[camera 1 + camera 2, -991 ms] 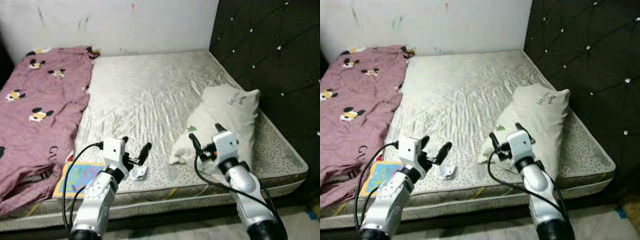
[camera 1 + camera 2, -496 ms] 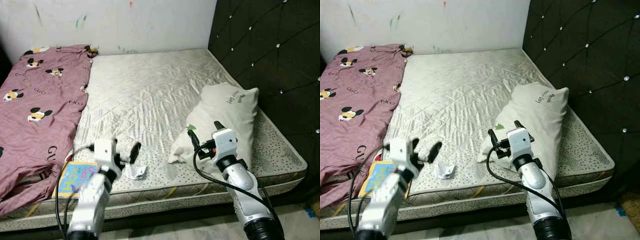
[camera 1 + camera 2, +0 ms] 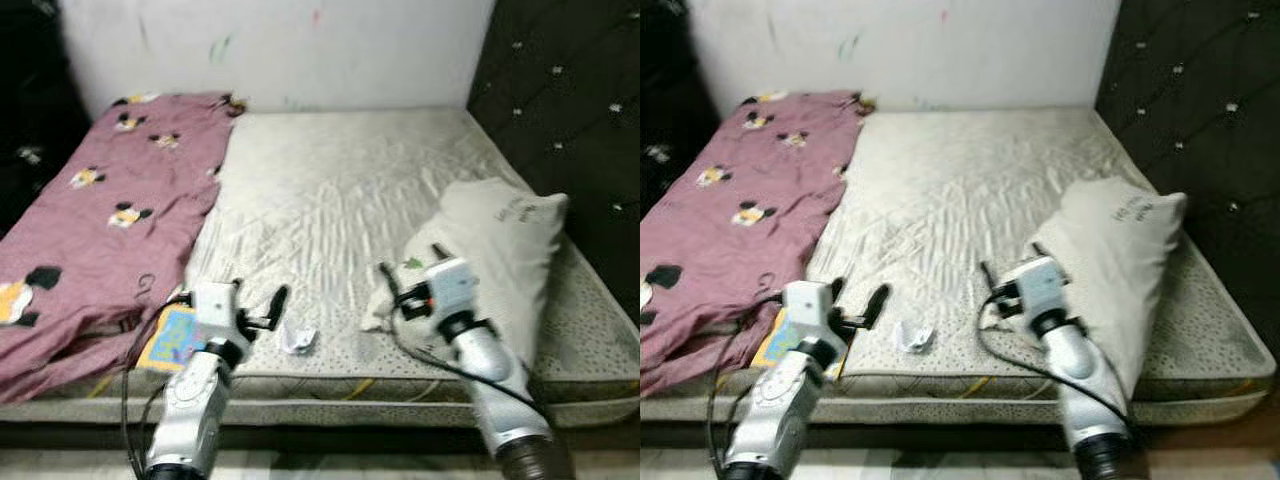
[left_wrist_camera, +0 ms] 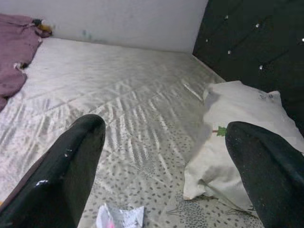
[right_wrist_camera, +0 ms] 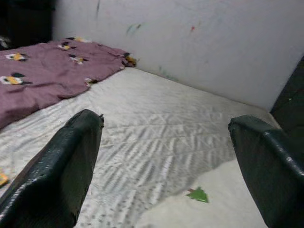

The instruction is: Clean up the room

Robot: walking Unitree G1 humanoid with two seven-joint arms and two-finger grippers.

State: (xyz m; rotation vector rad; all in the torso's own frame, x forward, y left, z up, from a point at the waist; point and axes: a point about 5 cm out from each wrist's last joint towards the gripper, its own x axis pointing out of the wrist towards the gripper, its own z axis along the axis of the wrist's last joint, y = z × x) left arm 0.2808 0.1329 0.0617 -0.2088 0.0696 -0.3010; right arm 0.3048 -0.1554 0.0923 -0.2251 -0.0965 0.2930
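1. From my seat, the head views are soft and slightly blurred, so fine print on things is beyond me.
2. The small crumpled white paper scrap (image 3: 297,339) lies on the near edge of the bare quilted cream mattress (image 3: 340,190); I can't tell what it is beyond crumpled paper with a touch of pink showing in the left wrist view.
3. My left gripper (image 3: 256,309) hovers just left of that scrap, fingers spread wide and holding nothing; the scrap sits low between the two black fingers (image 4: 71,161) in the left wrist view, not touched.
4. My right gripper (image 3: 410,280) hangs over the near corner of the white pillow with a small green mark (image 3: 500,250), fingers wide apart and empty.
5. The pillow lies on the right side of the mattress, beside the dark tufted headboard (image 3: 570,110); its near corner is partly hidden behind my right wrist unit.
6. The colourful flat book or card (image 3: 172,338) on the near left lies beside the mauve blanket with cartoon-mouse prints (image 3: 100,240) and is partly hidden by my left arm, so its cover is unreadable.
7. That blanket fills the left side of the bed and runs out of frame at the left.
8. The white wall with faint coloured scribbles (image 3: 300,50) stands at the far end.
9. A dark area at far left is too shadowed to identify.
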